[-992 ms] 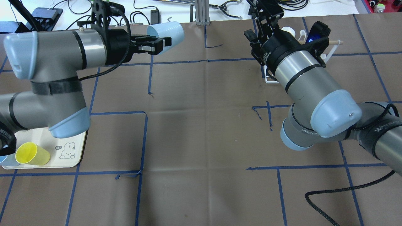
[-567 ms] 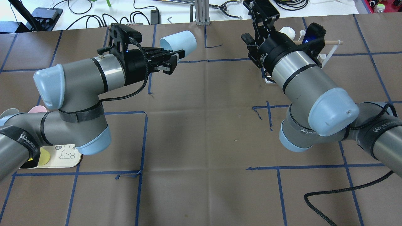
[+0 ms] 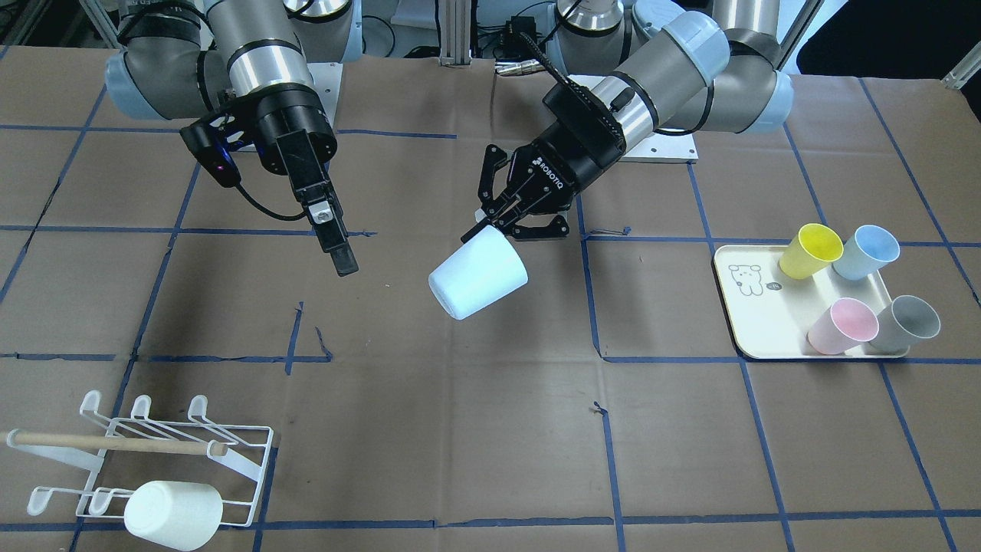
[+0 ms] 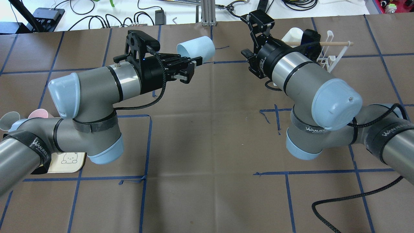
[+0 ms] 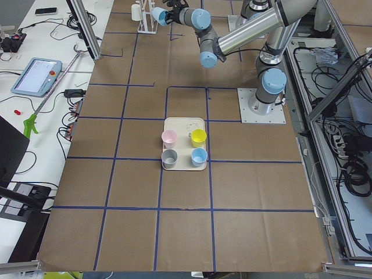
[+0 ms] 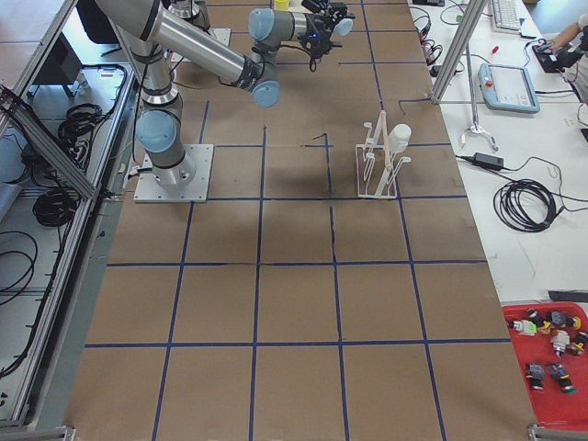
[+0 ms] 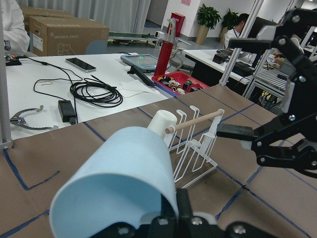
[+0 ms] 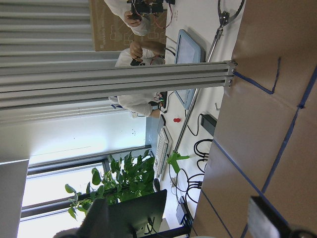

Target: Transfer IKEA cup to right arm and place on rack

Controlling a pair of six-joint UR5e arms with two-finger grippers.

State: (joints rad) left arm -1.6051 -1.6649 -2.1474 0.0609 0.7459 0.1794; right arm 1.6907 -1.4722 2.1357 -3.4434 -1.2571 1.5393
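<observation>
your left hand (image 3: 497,225) grips the rim of the light blue ikea cup (image 3: 477,276), held above the tabletop (image 3: 490,445). its base points outward, toward the right hand (image 3: 345,263), which hangs nearby, fingers spread and empty.

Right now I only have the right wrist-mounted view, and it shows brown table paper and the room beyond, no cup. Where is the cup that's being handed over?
Observer: The left claw is shut on the rim of a pale blue plastic cup, holding it on its side above the table.
Operator: Has the right claw reached it?
Observer: No. The right claw, with its long flat black fingers, hangs apart from the cup.
Operator: Is the rack free?
Observer: Not entirely. A white plastic cup already sits on the low white wire rack.
</observation>
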